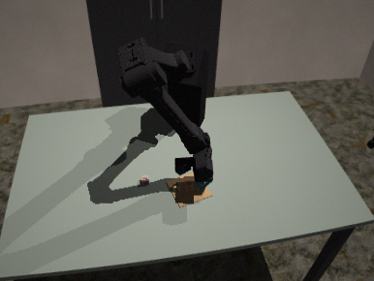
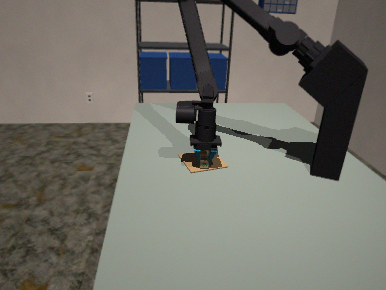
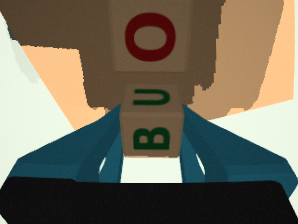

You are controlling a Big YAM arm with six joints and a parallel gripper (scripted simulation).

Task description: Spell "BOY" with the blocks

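Note:
My gripper (image 1: 203, 183) (image 2: 205, 158) (image 3: 151, 112) has teal fingers and is shut on a wooden block (image 3: 150, 137) with a green "B" on the face toward the wrist camera and a green "U" on the face beyond it. It holds the block low over the tan mat (image 1: 206, 196) (image 2: 188, 162) (image 3: 55, 78). Right beyond it on the mat lies a block (image 3: 150, 34) with a red "O" on top. In the top and exterior views the arm and its shadow hide the blocks on the mat. I see no "Y" block.
A small block (image 1: 144, 180) lies on the pale table (image 1: 271, 145) (image 2: 240, 225) left of the mat, off it. The robot's dark base column (image 2: 335, 115) stands at the table's far side. A shelf with blue bins (image 2: 182, 70) is behind the table.

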